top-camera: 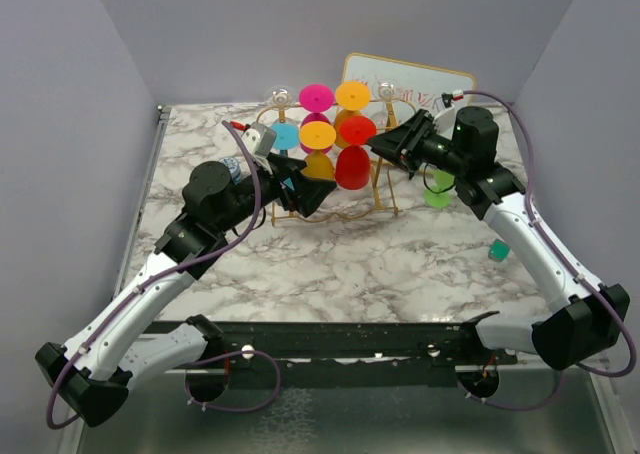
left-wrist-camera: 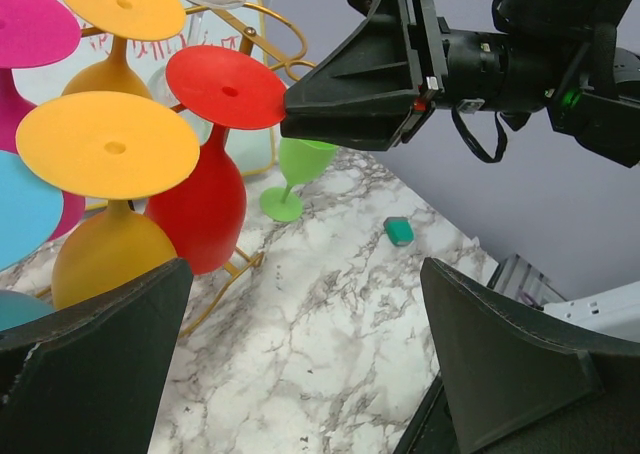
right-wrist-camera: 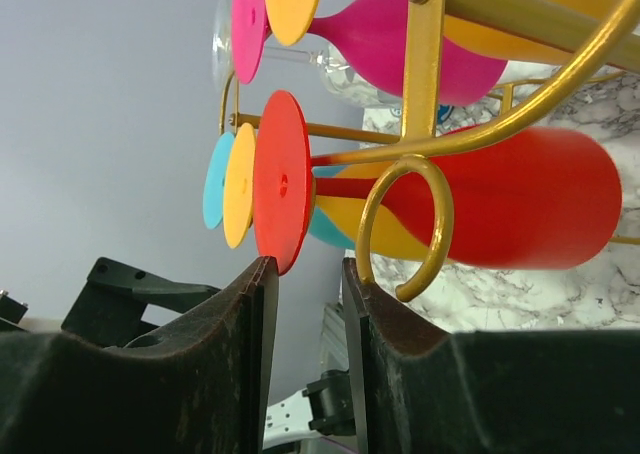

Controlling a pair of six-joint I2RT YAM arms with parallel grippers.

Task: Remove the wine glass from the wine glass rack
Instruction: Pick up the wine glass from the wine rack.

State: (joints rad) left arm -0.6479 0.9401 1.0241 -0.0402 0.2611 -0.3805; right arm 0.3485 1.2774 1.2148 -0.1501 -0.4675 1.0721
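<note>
Wine glass rack (right-wrist-camera: 423, 94) of gold wire stands toward the back of the marble table (top-camera: 400, 264), with coloured glasses hung on it foot-up. Red wine glass (right-wrist-camera: 520, 199) hangs on the rack's right side. Right gripper (right-wrist-camera: 305, 269): fingers narrowly apart, straddling the rim of the red foot, not clamped; contact cannot be confirmed. Left gripper (left-wrist-camera: 305, 269): jaws wide apart, empty, near the orange glass (left-wrist-camera: 105, 264).

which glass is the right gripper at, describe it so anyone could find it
Find the gold wire rack standing on the marble table. On its right side hangs the red wine glass, bowl down, its flat foot's edge between the fingers of the right gripper. It is the only red one; an orange glass hangs beside it.
</note>
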